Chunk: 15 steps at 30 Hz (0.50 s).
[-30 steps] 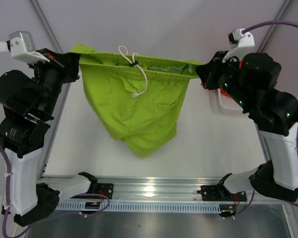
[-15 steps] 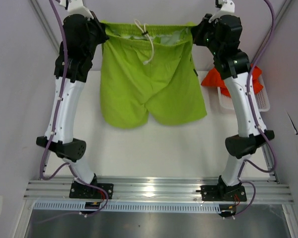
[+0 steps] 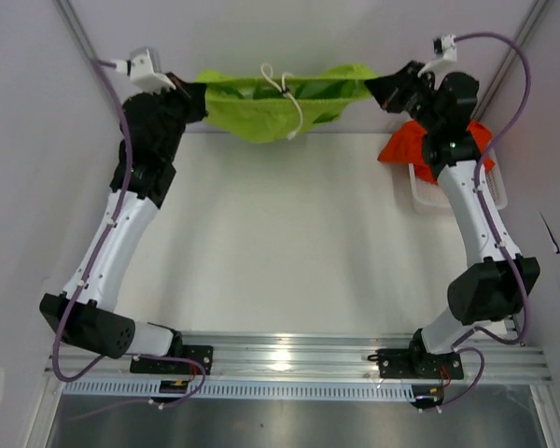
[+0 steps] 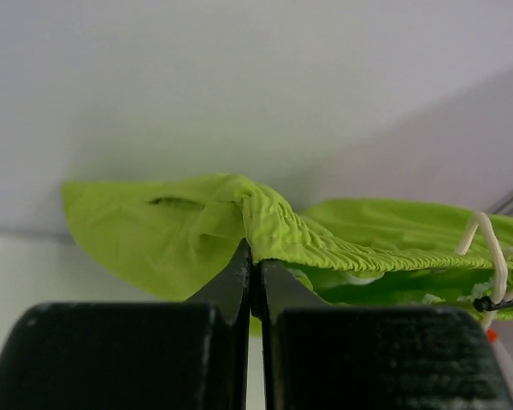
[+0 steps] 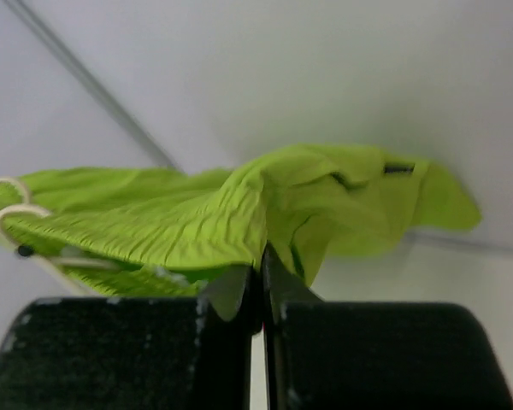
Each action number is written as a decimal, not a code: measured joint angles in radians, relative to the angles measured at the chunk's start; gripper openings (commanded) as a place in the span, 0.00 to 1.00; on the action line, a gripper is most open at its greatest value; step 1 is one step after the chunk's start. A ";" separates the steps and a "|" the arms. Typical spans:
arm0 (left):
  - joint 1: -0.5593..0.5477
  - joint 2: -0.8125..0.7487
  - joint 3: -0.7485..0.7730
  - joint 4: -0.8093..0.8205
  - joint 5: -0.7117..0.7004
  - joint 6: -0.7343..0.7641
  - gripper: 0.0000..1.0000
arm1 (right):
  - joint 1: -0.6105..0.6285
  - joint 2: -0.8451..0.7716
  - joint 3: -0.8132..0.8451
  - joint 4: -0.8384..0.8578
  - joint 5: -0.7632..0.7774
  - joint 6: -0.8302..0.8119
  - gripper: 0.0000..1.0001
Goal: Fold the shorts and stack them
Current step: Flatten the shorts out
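As both waistband ends are pinched, lime shorts (image 3: 271,110) span between tools, likely for spreading flat | left tool (image 4: 255,260), right tool (image 5: 262,265) clamped on fabric | orange shorts (image 3: 415,145) just beside right tool

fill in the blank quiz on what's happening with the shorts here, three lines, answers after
1. The left pincer and right pincer each pinch the green shorts by the ____.
2. A pale ____ dangles from the middle of it.
3. The orange-red shorts lie on the robot's ____ side.

Missing words: waistband; drawstring; right
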 measured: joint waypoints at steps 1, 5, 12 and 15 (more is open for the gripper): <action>-0.001 -0.037 -0.097 0.027 0.000 -0.018 0.00 | -0.005 -0.039 -0.108 0.031 -0.014 0.015 0.00; -0.002 -0.174 -0.581 0.164 -0.024 -0.109 0.00 | 0.035 -0.199 -0.578 0.145 0.016 0.049 0.00; -0.001 -0.354 -1.049 0.116 -0.141 -0.217 0.00 | 0.342 -0.511 -1.207 0.083 0.282 0.078 0.00; 0.010 -0.415 -1.061 0.070 -0.216 -0.246 0.00 | 0.589 -0.669 -1.279 0.061 0.423 0.050 0.21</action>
